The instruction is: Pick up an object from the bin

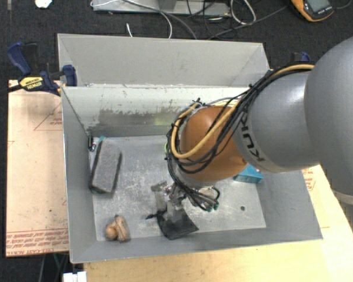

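Our gripper (pixel 168 203) hangs low in the grey metal bin (pixel 76 181), directly above a dark flat piece (pixel 177 227) lying on the floor close to the near wall; we cannot tell whether it is open or closed, nor whether it touches the piece. Left of the dark flat piece we see a tan lump (pixel 117 229). Farther left of the piece and behind it lies a grey block (pixel 105 166). Right of the piece and behind it, a blue thing (pixel 251 175) peeks from under the arm.
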Robot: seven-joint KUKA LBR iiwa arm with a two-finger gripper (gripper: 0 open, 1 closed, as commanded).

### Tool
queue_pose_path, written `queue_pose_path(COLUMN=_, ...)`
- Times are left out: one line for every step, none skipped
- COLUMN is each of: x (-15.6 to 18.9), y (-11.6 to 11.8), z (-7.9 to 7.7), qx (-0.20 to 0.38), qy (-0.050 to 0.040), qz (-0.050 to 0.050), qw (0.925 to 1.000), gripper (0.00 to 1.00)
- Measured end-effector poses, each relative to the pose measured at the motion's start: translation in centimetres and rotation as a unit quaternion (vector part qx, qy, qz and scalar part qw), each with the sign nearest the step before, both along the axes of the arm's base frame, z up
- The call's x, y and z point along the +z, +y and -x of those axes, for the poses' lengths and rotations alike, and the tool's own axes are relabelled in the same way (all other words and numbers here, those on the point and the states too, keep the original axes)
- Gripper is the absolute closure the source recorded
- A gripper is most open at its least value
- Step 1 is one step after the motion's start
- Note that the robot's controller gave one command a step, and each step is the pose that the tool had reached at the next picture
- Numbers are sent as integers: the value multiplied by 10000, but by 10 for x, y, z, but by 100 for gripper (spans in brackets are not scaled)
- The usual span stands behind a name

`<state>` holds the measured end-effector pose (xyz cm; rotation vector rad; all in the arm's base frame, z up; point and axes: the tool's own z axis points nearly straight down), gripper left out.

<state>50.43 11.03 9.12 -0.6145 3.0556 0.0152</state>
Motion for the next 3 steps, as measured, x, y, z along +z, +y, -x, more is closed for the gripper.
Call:
queue_pose_path(x=0, y=0, z=0, qx=2, qy=1, qz=-1, qw=10000, gripper=100)
queue_pose_path(x=-11, y=-9, z=-27, qx=1505, qy=-33, qz=27, qw=9886, gripper=100)
queue_pose_path(x=48, y=-26, z=-13, qx=2213, qy=-7, qz=37, qw=9752, gripper=100)
